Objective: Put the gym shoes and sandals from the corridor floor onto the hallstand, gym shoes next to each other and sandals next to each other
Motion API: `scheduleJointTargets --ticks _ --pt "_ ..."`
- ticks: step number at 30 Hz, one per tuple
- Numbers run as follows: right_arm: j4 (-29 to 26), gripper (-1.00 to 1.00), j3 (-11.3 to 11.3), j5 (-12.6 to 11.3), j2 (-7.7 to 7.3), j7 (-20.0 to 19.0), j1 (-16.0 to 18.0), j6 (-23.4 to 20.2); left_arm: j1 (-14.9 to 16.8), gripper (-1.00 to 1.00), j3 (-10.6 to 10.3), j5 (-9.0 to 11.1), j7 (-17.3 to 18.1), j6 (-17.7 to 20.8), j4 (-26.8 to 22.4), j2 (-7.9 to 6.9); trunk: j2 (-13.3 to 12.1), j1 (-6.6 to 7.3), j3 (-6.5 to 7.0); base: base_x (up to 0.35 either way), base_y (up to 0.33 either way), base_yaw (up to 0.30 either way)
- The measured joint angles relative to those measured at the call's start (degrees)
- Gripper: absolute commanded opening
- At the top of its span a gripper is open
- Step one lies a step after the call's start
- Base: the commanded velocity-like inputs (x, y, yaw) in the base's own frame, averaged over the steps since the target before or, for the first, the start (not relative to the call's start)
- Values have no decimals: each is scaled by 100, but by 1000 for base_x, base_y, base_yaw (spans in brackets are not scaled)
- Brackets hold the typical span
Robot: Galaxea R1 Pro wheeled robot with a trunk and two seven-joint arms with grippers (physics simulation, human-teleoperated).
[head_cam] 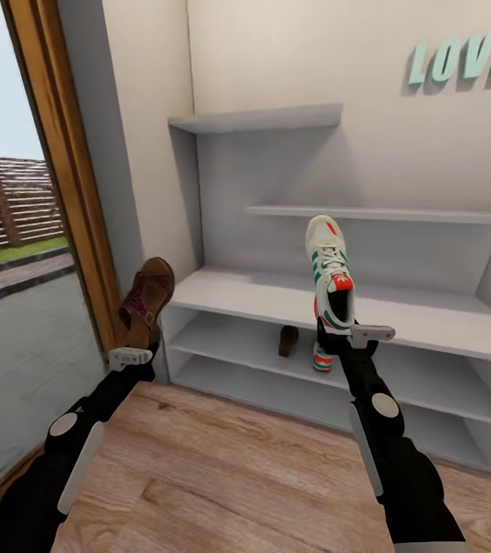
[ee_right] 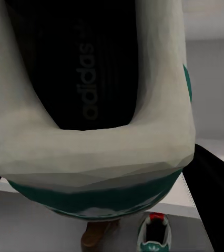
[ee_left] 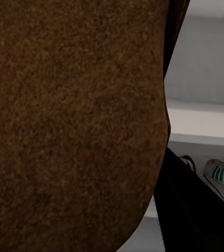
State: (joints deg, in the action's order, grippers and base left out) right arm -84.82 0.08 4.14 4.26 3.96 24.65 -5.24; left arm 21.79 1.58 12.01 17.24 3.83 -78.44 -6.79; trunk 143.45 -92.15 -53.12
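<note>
Nearest the head camera: two black arms rising from the bottom edge over the corridor floor.

Left gripper, lower left of frame: clamped on the heel end of a brown sandal, held toe-up and off the floor, just left of the hallstand and in front of the wooden door frame. Jaw tips are hidden behind the sandal. In the left wrist view the sandal's brown sole takes up most of the frame.

Centre, middle shelf tier of the hallstand: second sandal and, just to its right, second gym shoe, close together, partly behind the right gripper. Both also show in the right wrist view, sandal and shoe side by side.

Right gripper, centre of frame: clamped on the heel of a white gym shoe with green stripes, toe pointing up, held in the air in front of the hallstand's bench top. Right wrist view looks into the shoe opening, "adidas" print on the insole.

Upper right: mint "LOVE" letters on the wall.
</note>
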Motion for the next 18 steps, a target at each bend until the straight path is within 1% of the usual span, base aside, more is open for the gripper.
scheduleJointTargets --ticks 11,16,18 --pt "0 -100 0 7 0 0 0 -3 0 -100 0 0 0 0 0 -1 0 0 0 0 303 -300" --pt "0 -100 0 7 0 0 0 0 0 -100 0 0 0 0 0 1 0 0 0 0 248 -300" --pt "-1 -100 0 7 0 0 0 0 0 -100 0 0 -1 0 1 1 0 0 0 0 165 -300"
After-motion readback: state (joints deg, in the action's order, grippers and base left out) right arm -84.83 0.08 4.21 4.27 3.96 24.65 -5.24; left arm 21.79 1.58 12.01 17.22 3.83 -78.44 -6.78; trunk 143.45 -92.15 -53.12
